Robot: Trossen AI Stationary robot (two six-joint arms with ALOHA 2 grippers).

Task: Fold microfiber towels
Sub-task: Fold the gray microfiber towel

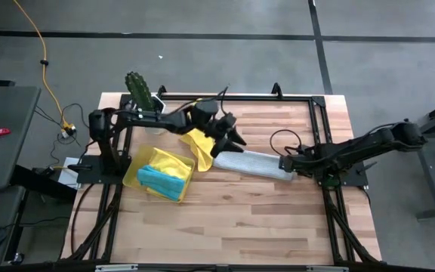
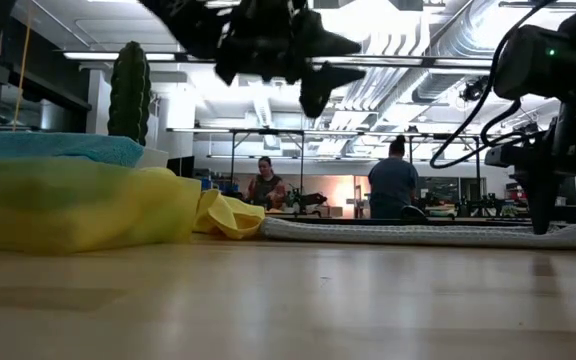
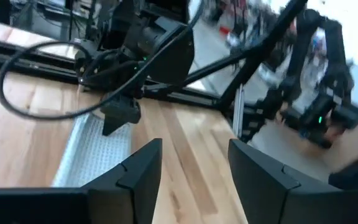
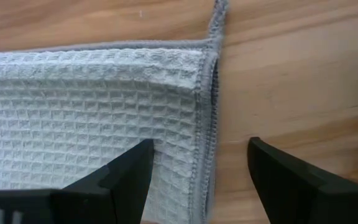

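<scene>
A grey waffle-weave microfiber towel (image 1: 251, 162) lies folded into a long strip on the wooden table. Just to its left lies a crumpled yellow towel (image 1: 200, 142). A turquoise towel (image 1: 161, 181) rests in the yellow tray (image 1: 138, 162). My left gripper (image 1: 229, 140) hangs open above the strip's left end, clear of the table (image 2: 313, 75). My right gripper (image 4: 201, 149) is open and points down at the strip's right end. One finger stands over the cloth and the other over the bare wood. My right gripper straddles the hemmed right end of the grey towel (image 4: 207, 93) from above. I cannot tell whether its fingertips touch the cloth. The towel lies flat on the table.
A green cactus (image 1: 138, 89) stands at the table's far left corner. A black frame rail (image 1: 240, 97) runs along the far edge. Bare wood lies toward the near edge. Two people show in the room beyond the table (image 2: 393, 185).
</scene>
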